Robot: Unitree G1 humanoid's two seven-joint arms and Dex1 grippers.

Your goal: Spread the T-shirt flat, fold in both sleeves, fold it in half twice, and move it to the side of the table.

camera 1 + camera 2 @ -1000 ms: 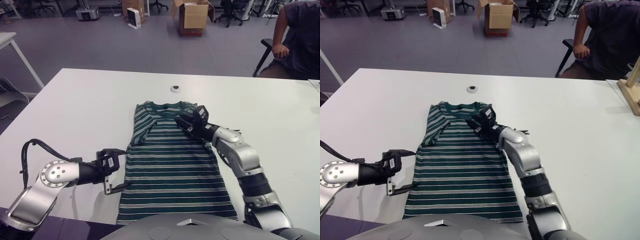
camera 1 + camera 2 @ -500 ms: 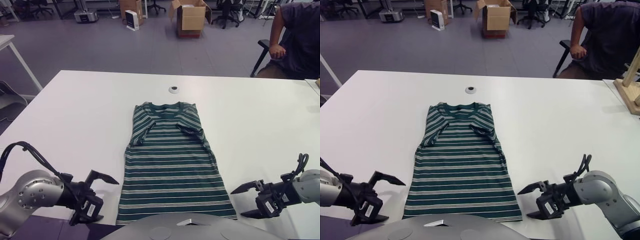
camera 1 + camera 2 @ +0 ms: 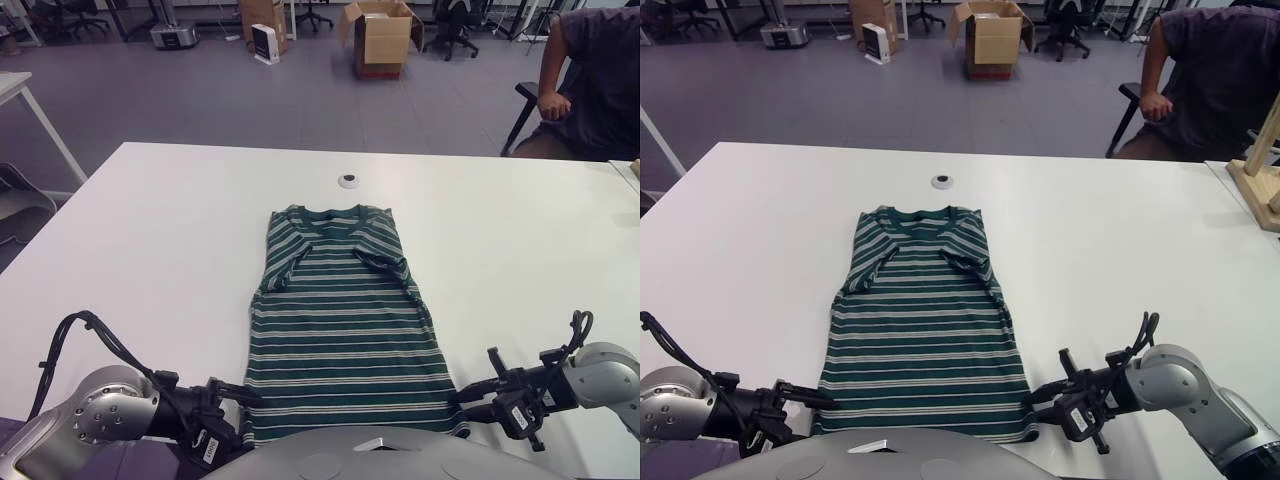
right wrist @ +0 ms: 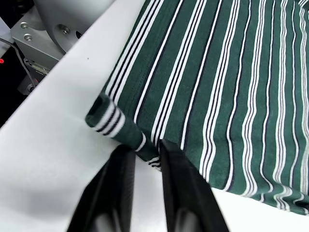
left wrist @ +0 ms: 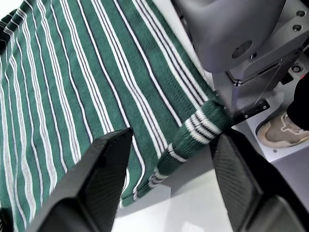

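The green striped T-shirt [image 3: 340, 320] lies flat mid-table, collar toward the far side, both sleeves folded inward. My left gripper [image 3: 238, 405] is at the near left hem corner. In the left wrist view it [image 5: 174, 164] is open, its fingers [image 5: 108, 169] wide apart with the bunched hem corner [image 5: 200, 123] between them. My right gripper [image 3: 470, 395] is at the near right hem corner. The right wrist view shows it [image 4: 147, 147] nearly shut on the hem, the corner [image 4: 106, 116] rolled up beside the fingertips.
The white table [image 3: 150, 230] has bare room on both sides of the shirt. A small round grommet [image 3: 349, 180] sits beyond the collar. A wooden stand [image 3: 1260, 185] is at the far right edge. A cardboard box [image 3: 382, 35] stands on the floor behind.
My right arm left the folded right sleeve and drew back to the near edge. Both grippers then moved inward to the hem corners, and the right one is closing on the hem.
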